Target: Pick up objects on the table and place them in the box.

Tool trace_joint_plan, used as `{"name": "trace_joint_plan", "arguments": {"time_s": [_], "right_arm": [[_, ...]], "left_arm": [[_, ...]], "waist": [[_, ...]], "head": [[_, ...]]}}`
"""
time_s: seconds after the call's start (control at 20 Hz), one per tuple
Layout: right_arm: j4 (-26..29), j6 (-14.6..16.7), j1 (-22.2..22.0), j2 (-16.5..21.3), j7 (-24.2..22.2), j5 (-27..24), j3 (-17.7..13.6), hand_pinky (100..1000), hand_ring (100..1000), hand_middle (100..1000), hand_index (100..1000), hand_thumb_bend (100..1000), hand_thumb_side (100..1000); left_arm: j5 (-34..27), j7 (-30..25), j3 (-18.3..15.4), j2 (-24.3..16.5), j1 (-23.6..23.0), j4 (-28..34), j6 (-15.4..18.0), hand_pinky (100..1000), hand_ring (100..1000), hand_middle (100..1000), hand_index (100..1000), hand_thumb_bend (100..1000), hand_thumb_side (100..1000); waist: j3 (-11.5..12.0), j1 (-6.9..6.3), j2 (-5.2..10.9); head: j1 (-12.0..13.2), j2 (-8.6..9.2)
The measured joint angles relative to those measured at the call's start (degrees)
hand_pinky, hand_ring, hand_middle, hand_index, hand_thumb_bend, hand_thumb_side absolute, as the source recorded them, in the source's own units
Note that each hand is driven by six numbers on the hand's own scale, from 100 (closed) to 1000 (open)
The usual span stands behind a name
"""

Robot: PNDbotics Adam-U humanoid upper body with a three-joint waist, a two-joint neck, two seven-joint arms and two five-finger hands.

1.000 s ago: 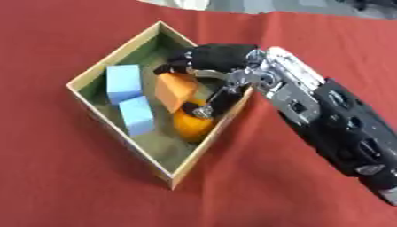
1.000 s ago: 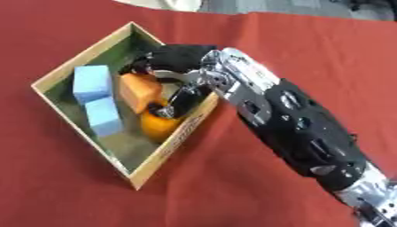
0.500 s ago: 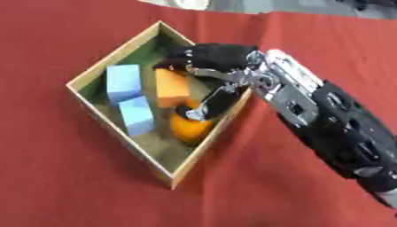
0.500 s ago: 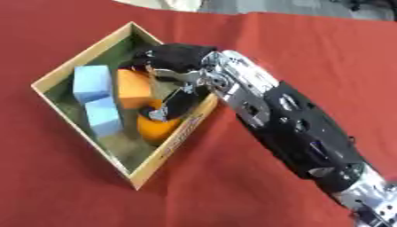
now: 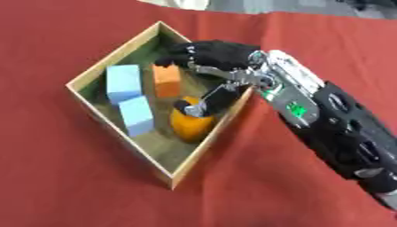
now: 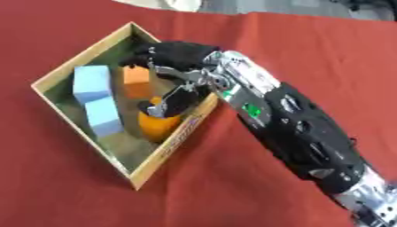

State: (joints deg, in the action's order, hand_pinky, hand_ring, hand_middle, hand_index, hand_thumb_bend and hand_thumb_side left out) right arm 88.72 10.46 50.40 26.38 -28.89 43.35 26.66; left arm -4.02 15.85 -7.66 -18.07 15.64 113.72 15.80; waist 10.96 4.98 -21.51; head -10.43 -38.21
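Reached in from the right over the wooden box (image 5: 101, 73), a black and silver right robot hand (image 5: 213, 57), fingers spread apart and loosely bent above the contents, clasped on nothing that could be made out. Directly beneath its thumb tip (image 5: 188, 107), touching or nearly so, lay a round, smooth orange fruit (image 5: 190, 126) on the box's greenish floor. Just under the fingers stood a rectangular orange block (image 5: 167, 80), matte and sharp-edged. Farther to the robot hand's left, two pale blue foam-like blocks (image 5: 122, 82), set end to end along the box's left wall. Spread beneath everything, a red cloth-covered worktop (image 5: 70, 177), slightly creased. Left robot hand out of sight in both views.
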Motion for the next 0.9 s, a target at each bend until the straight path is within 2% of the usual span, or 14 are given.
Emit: {"name": "trace_joint_plan", "arguments": {"time_s": [0.35,0.5,0.55,0.65,0.75,0.8,0.85,0.9], "right_arm": [[0.0,-1.8,0.0,-0.1,1.9,0.1,-0.2,961,1000,859,1000,100,414],[1.8,-2.6,0.0,-0.1,2.6,-0.7,-1.0,949,1000,841,1000,100,326],[2.8,-3.1,-0.1,0.1,3.0,-1.5,-1.7,941,990,827,1000,100,256],[6.0,-4.4,-0.7,0.7,4.4,-4.2,-3.8,927,971,803,996,100,106],[10.2,-5.9,-2.0,1.8,7.1,-9.1,-7.1,914,953,781,981,100,100],[12.5,-6.7,-2.8,2.5,8.7,-12.2,-8.8,909,945,774,974,100,205],[14.5,-7.4,-3.6,3.2,10.4,-15.5,-10.5,901,933,751,958,100,100],[16.5,-8.0,-4.5,3.9,12.2,-18.9,-12.2,898,927,743,948,100,100]], "left_arm": [[-0.1,0.0,0.0,0.0,0.0,0.0,0.0,942,793,693,851,150,775],[-0.2,0.0,0.0,0.0,0.0,0.0,0.0,942,792,692,851,150,774],[-0.2,0.0,0.0,0.0,0.0,0.0,0.0,942,792,692,851,150,774],[-0.2,0.0,0.0,0.0,0.0,0.0,0.0,942,791,691,851,150,774],[-0.2,0.2,0.0,0.0,0.0,0.0,0.0,942,790,691,850,150,774],[-0.2,0.3,-0.1,0.0,0.0,0.0,-0.1,942,790,691,850,150,774],[-0.2,0.4,-0.1,0.0,-0.1,0.0,-0.1,941,790,691,850,150,773],[-0.1,0.4,-0.1,0.0,-0.1,0.0,-0.1,941,790,691,850,150,773]], "waist": [[0.0,0.00,0.00],[-0.1,0.00,0.00],[-0.1,0.00,0.00],[-0.3,0.00,0.00],[-0.4,0.00,0.00],[-0.5,0.00,0.00],[-0.7,0.00,0.00],[-0.8,0.00,0.00]], "head": [[0.0,0.00],[0.1,0.00],[0.1,0.00],[0.4,0.00],[0.8,0.00],[1.1,0.00],[1.3,0.00],[1.6,0.00]]}}
